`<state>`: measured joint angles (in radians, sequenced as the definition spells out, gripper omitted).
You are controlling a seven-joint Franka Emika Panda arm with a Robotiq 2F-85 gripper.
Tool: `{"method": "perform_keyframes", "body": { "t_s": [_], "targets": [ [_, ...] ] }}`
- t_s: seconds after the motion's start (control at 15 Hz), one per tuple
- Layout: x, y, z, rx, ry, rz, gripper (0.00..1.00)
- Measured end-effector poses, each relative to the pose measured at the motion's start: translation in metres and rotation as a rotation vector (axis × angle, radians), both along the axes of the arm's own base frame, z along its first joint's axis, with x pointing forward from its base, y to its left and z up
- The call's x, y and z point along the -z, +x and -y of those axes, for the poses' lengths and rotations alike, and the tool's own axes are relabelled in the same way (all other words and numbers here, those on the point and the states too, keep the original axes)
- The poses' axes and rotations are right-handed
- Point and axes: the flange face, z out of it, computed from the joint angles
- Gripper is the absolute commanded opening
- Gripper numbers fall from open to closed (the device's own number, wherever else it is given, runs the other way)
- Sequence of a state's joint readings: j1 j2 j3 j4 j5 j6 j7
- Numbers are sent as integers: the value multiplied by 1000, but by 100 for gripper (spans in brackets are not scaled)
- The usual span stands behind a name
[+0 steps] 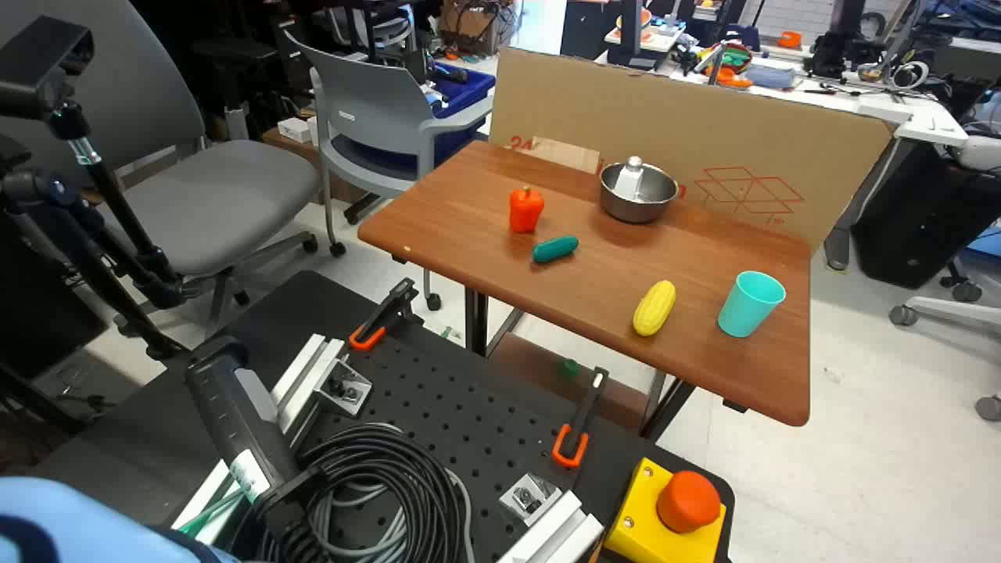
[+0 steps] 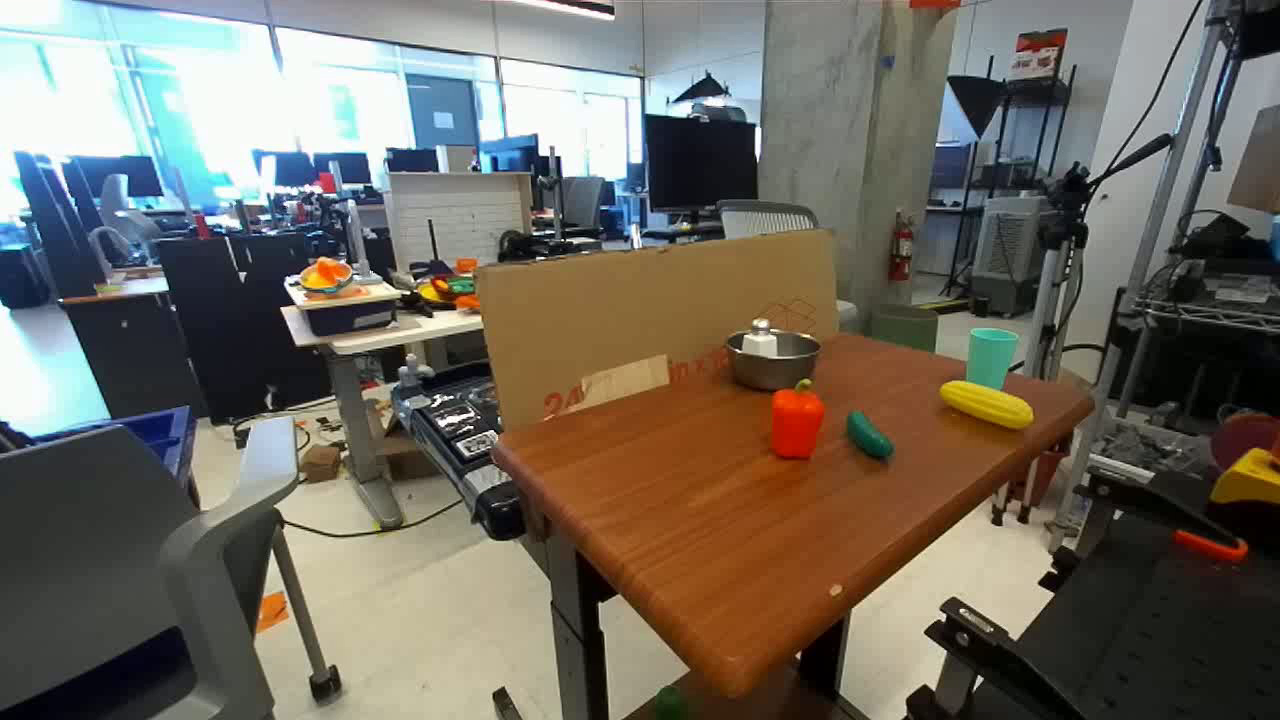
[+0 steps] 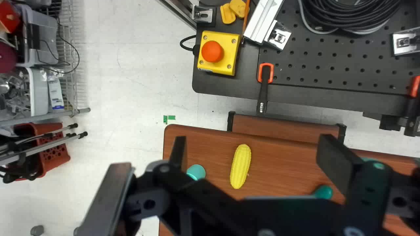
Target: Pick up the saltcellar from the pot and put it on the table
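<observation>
The saltcellar (image 1: 628, 178) is a whitish shaker with a silvery cap. It stands inside the silver metal pot (image 1: 637, 209), slightly tilted, in both exterior views; it (image 2: 760, 340) rises above the pot's rim (image 2: 772, 375). The pot rests on the reddish-brown table (image 1: 469, 203) near the cardboard. My gripper (image 3: 253, 146) shows in the wrist view, with fingers wide apart and nothing between them. It is high above the table (image 3: 279, 164), over the corn side. The saltcellar and pot do not show in the wrist view.
On the table are an orange pepper (image 1: 525, 209), a green cucumber (image 1: 555, 249), yellow corn (image 1: 654, 308) and a teal cup (image 1: 751, 305). A cardboard sheet (image 1: 704, 141) stands behind the table. A black perforated board (image 1: 469, 407) with clamps and an emergency button (image 1: 688, 500) lies in front.
</observation>
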<state>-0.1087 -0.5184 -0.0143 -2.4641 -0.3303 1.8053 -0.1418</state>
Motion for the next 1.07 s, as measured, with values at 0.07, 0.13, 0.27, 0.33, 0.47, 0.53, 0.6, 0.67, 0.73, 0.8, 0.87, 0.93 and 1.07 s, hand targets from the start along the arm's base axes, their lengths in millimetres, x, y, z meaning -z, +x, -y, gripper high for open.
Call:
{"method": "perform_keyframes", "body": {
  "t_s": [0.07,0.13,0.27,0.33,0.47,0.53,0.6,0.67,0.73,0.8,0.87,0.93,1.07],
  "targets": [
    [0,0,0,0,0,1,100],
    [0,0,0,0,0,1,100],
    [0,0,0,0,0,1,100],
    [0,0,0,0,0,1,100],
    [0,0,0,0,0,1,100],
    [0,0,0,0,0,1,100],
    [1,1,0,5,2,1,100],
    [6,5,0,22,2,5,100],
    [15,13,0,50,-1,17,100],
    [28,24,0,79,-3,28,100],
    [44,38,0,110,-3,38,100],
    [62,53,1,139,-2,49,100],
    [96,84,3,180,6,74,100]
  ]
}}
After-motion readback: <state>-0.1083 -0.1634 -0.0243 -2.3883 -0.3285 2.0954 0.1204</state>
